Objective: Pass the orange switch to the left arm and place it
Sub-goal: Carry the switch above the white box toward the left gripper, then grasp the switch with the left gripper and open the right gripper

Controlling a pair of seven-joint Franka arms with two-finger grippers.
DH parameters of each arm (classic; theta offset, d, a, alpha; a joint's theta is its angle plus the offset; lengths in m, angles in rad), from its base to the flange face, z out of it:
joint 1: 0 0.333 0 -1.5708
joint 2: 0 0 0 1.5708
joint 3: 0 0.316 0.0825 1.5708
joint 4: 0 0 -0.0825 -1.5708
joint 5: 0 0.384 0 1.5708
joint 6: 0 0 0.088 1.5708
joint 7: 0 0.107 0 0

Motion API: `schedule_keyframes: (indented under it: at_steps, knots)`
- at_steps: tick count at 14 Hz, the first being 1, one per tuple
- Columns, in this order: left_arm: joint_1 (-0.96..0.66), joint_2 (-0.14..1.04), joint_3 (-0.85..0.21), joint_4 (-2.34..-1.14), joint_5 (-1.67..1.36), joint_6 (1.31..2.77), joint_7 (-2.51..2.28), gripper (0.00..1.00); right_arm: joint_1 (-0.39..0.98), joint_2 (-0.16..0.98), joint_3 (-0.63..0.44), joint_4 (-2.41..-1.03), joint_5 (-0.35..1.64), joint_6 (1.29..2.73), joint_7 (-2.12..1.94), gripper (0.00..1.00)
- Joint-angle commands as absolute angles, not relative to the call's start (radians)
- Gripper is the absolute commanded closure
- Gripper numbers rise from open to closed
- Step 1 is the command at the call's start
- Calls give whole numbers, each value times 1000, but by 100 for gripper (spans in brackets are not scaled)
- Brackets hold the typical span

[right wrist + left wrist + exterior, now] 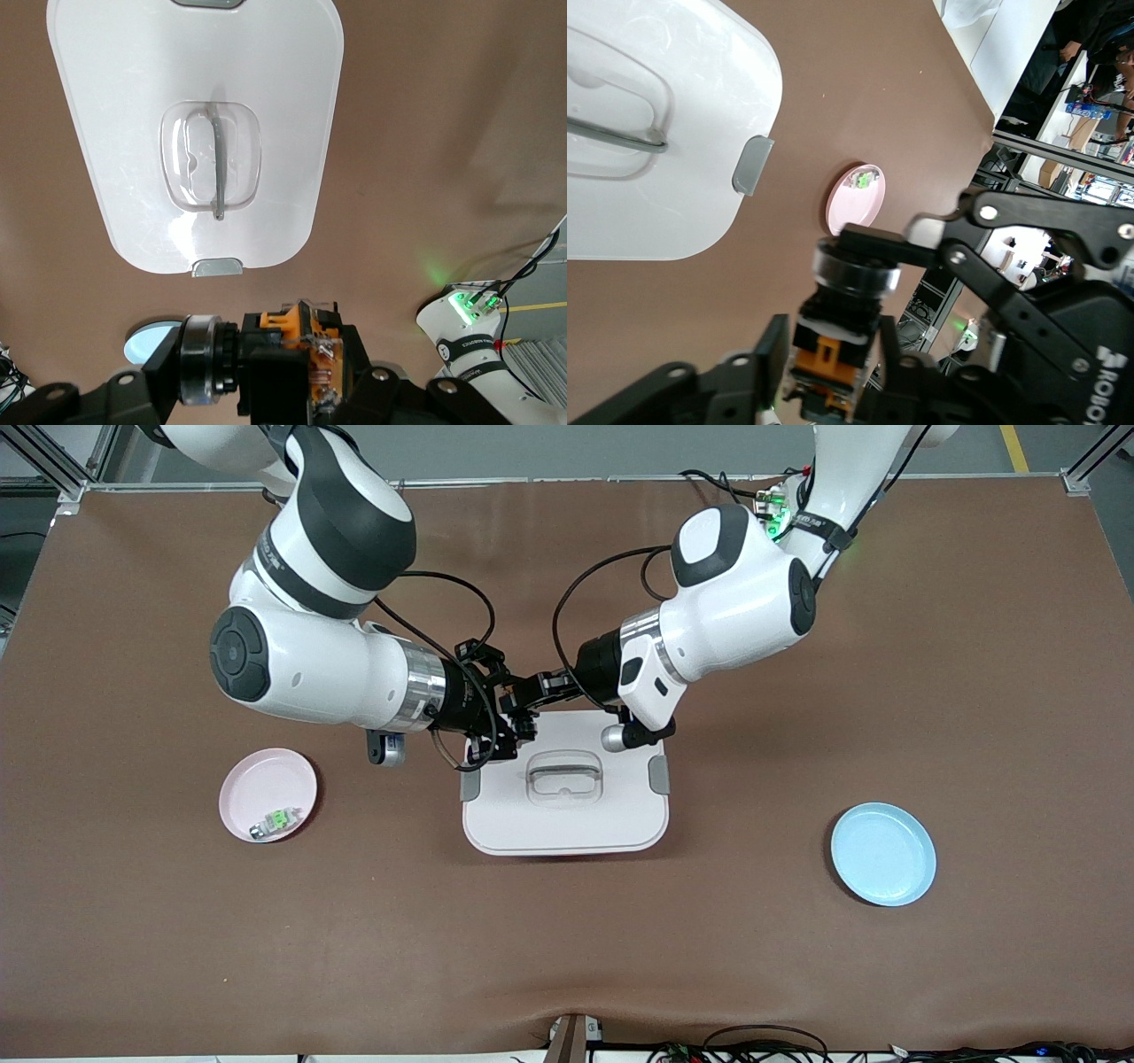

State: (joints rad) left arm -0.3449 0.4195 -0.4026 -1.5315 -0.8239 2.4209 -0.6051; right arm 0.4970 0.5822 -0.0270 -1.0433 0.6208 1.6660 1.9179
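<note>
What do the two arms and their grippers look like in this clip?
Both arms are glossy white with rounded black joint sections. The right arm has a ribbed silver wrist ring; the left arm carries a white wrist box and a green light near its base. Loose black cables loop to the black, bolted grippers.

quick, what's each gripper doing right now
Left gripper: shut on the orange switch, above the box.
Right gripper: shut on the same orange switch, mid-handover.

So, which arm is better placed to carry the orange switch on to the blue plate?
Left. Both pincers meet over the box edge; the left pincer is shut on the orange switch beside the right pincer, and the blue plate lies toward the left arm's end of the table.
</note>
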Motion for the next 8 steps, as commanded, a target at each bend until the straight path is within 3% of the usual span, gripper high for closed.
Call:
schedule_keyframes:
  at_steps: [1,2,6,8]
  knots:
    - [-353,426,-402,-1531,-844,2436,-591,89,499,618,-31,-963,644,1664,1959,100]
    - [-353,426,-402,-1531,-844,2439,-591,100,499,618,-31,-963,646,1664,1959,100]
    - [-350,423,-402,-1531,-839,2439,-589,100,497,623,-31,-963,649,1664,1957,97]
    - [-350,423,-402,-1531,-838,2439,-589,100,499,624,-32,-963,649,1672,1956,44]
